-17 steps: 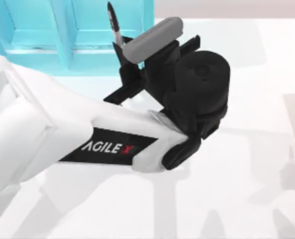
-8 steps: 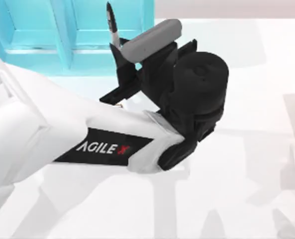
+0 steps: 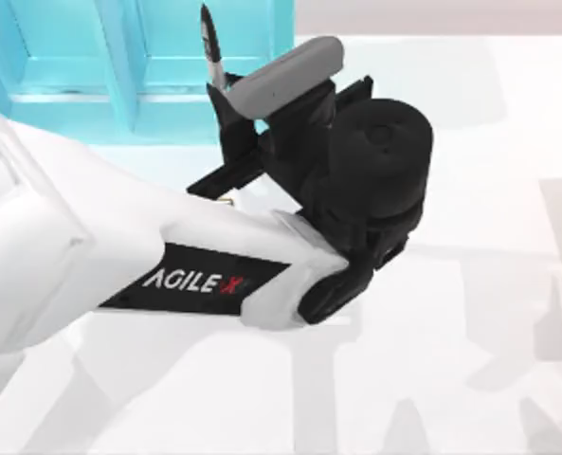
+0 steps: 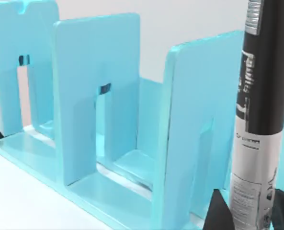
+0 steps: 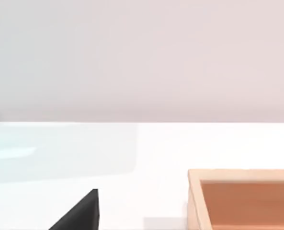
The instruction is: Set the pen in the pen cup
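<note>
The left gripper (image 3: 226,104) was closed on the pen (image 3: 211,43), gripping its lower end. The pen stood near upright, its long axis pointing toward twelve o'clock over the shelf (image 3: 63,66). From these views, the cup's position couldn't be told.

Pen (image 3: 211,43) upright before shelf unit (image 3: 91,66), table's left.

A turquoise shelf unit (image 3: 138,71) stands on the white table (image 3: 470,284).
</note>
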`<state>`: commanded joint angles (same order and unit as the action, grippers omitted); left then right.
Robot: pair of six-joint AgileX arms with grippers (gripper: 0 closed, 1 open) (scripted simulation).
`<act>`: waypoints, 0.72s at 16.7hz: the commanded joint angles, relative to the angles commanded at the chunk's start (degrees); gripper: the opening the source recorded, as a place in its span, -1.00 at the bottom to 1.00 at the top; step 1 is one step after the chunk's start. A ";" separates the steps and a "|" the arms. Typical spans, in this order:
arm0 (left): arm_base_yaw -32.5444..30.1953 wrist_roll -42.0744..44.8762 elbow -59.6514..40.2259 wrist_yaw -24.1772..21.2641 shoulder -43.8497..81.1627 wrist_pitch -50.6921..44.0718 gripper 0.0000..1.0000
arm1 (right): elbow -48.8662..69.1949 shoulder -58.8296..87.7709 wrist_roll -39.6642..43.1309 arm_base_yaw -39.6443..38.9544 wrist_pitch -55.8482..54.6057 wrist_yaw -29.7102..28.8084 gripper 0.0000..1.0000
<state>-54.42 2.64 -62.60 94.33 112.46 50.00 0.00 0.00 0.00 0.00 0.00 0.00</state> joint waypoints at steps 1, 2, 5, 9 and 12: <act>0.00 0.00 0.00 0.00 0.00 0.00 -0.40 | 0.00 0.00 0.00 0.00 0.00 0.00 1.00; 0.00 0.00 0.00 0.00 0.00 0.00 -0.25 | 0.00 0.00 0.00 0.00 0.00 0.00 1.00; 0.00 0.00 0.00 0.00 0.00 0.00 0.21 | 0.00 0.00 0.00 0.00 0.00 0.00 1.00; 0.00 0.00 0.00 0.00 0.00 0.00 0.81 | 0.00 0.00 0.00 0.00 0.00 0.00 1.00; 0.00 0.00 0.00 0.00 0.00 0.00 1.00 | 0.00 0.00 0.00 0.00 0.00 0.00 1.00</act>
<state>-54.42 2.64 -62.60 94.33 112.46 50.00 0.00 0.00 0.00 0.00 0.00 0.00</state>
